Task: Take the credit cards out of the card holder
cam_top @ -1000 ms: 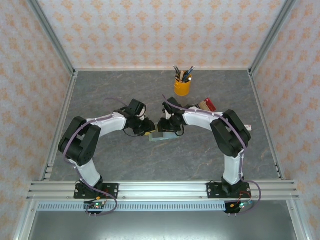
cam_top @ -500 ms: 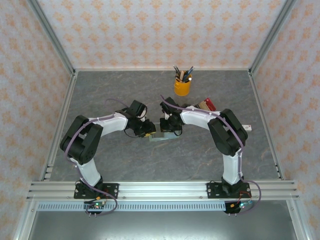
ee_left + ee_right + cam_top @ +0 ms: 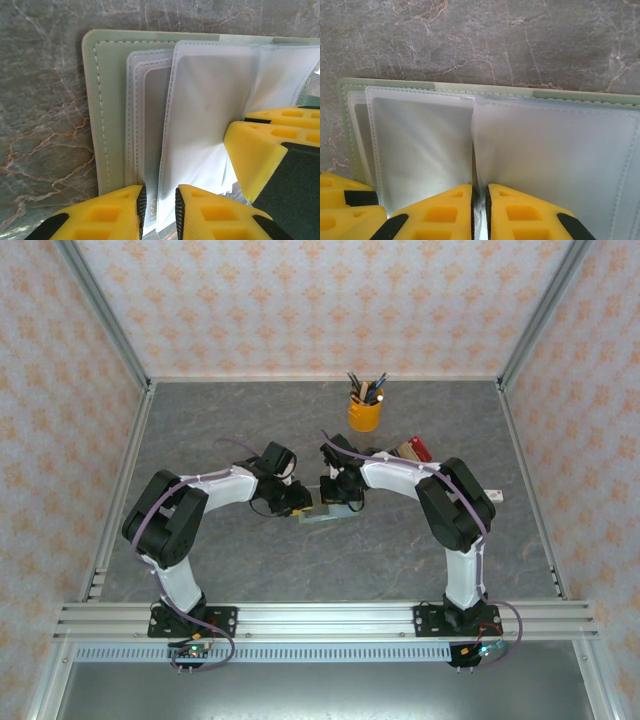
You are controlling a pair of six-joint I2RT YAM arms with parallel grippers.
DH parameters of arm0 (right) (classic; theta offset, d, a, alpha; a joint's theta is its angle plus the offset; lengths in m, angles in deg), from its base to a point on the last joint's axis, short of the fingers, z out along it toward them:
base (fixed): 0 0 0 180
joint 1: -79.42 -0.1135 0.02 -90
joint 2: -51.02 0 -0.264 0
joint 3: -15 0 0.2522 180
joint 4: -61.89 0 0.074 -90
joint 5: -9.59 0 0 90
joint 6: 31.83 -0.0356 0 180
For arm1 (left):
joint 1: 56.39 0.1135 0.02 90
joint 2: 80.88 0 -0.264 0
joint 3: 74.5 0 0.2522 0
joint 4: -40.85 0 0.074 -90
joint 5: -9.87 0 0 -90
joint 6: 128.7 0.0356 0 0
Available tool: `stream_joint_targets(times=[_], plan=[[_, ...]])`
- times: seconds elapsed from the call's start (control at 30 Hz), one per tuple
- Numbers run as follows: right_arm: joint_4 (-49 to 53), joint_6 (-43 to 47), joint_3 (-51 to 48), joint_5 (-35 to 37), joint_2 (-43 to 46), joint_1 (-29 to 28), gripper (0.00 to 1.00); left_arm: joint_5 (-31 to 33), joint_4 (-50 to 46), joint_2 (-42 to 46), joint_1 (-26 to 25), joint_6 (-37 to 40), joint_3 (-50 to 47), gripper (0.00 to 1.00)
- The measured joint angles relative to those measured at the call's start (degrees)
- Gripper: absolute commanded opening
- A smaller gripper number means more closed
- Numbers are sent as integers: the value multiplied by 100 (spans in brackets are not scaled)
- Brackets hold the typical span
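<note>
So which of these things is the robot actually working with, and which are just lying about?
In the job:
- the open green card holder
- a grey card inside one of its clear pockets
- the left gripper and right gripper, both at those pockets

Lying about:
- the yellow pen cup
- the cluster of upright blocks

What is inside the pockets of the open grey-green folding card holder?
One frosted plastic pocket of the card holder shows a grey rectangular card. Cloudy plastic hides what the other pockets hold.
</note>
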Motion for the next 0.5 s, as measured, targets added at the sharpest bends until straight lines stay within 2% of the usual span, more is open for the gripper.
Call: stream_joint_targets(times=[0.3, 0.5], plan=[[-37, -4, -2, -15, -7, 26, 15, -223, -2, -85, 2, 2, 35, 22], [-44, -13, -2, -15, -7, 39, 15, -348, -7, -114, -4, 46, 46, 23]])
